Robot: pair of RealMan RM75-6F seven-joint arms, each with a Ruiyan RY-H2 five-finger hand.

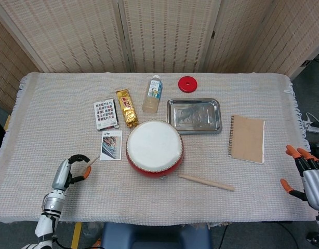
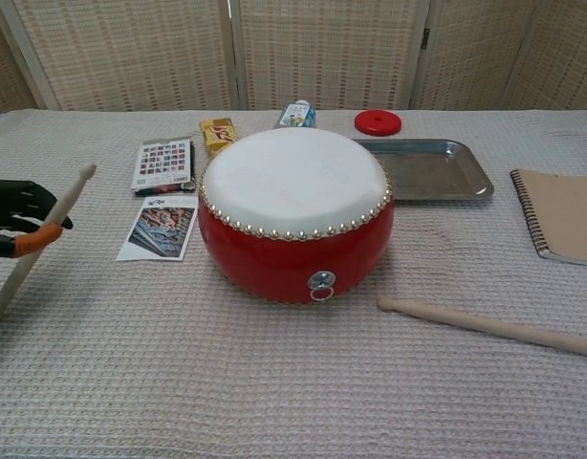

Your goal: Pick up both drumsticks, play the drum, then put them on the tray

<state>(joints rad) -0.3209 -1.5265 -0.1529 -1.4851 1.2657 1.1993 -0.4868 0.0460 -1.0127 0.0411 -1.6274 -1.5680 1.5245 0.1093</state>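
My left hand point(image 1: 66, 171) is raised off the cloth at the near left and grips one wooden drumstick point(image 2: 47, 234). The stick is tilted, with its tip pointing up and toward the drum. In the chest view, the left hand point(image 2: 11, 228) shows only at the left edge. The second drumstick point(image 1: 206, 181) lies flat on the cloth, in front and to the right of the red drum point(image 1: 154, 147). The metal tray point(image 1: 194, 115) sits behind the drum on the right. My right hand point(image 1: 306, 174) hovers at the table's right edge, fingers apart and holding nothing.
A brown notebook point(image 1: 248, 138) lies right of the tray. Behind the drum stand a bottle point(image 1: 154, 94) and a red lid point(image 1: 187, 83). To the left are a gold snack pack point(image 1: 127, 108), a card pack point(image 1: 105, 113) and a photo card point(image 1: 111, 145).
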